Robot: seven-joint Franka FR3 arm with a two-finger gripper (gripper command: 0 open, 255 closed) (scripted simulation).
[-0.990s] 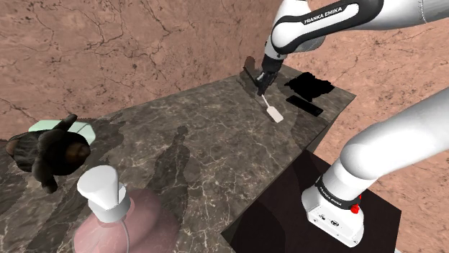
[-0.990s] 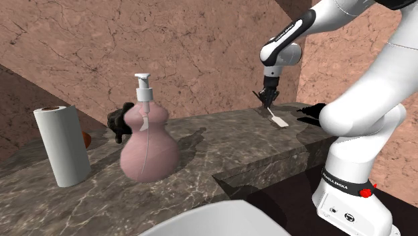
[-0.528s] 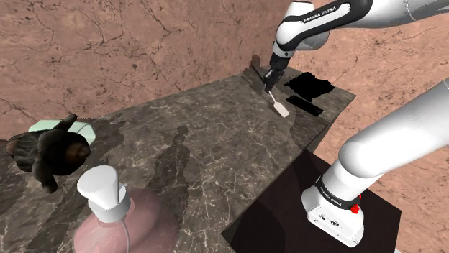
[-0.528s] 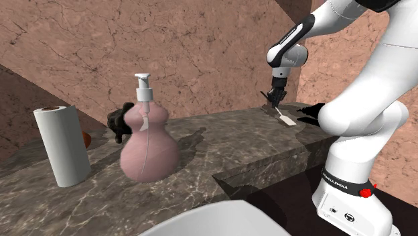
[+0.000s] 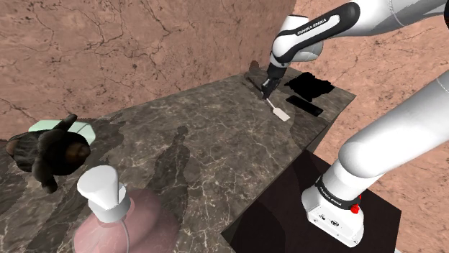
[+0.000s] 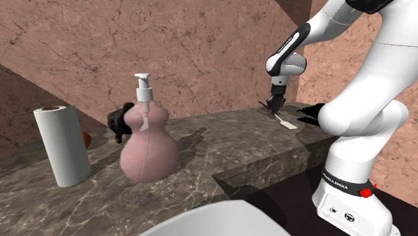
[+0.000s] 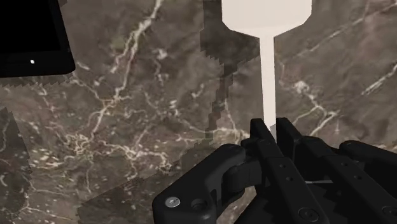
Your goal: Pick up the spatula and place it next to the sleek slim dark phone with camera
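Note:
My black gripper [image 5: 267, 87] is shut on the thin handle of a white spatula [image 5: 280, 113] near the far end of the marble counter [image 5: 201, 151]. The spatula slants down from the fingers, its flat blade low over the stone. Just to the shoulder view's right of the blade lies the slim dark phone [image 5: 304, 106]. From the second exterior view, the gripper [image 6: 274, 104] holds the spatula [image 6: 288, 125] close to the counter's right end. Along the gripper [image 7: 270, 130], the spatula [image 7: 267, 38] reaches out ahead, casting a shadow to one side, and the phone [image 7: 30, 38] lies off beside the blade.
A black irregular object [image 5: 311, 85] sits behind the phone at the counter's corner. A pink soap dispenser [image 6: 148, 144], a paper towel roll [image 6: 61, 145] and a dark plush figure [image 5: 49, 154] stand at the other end. A white basin rim [image 6: 214, 220] shows below.
The gripper has carried the spatula a little to the shoulder view's right, toward the phone, and the blade now hangs closer to it. The grip has stayed shut.

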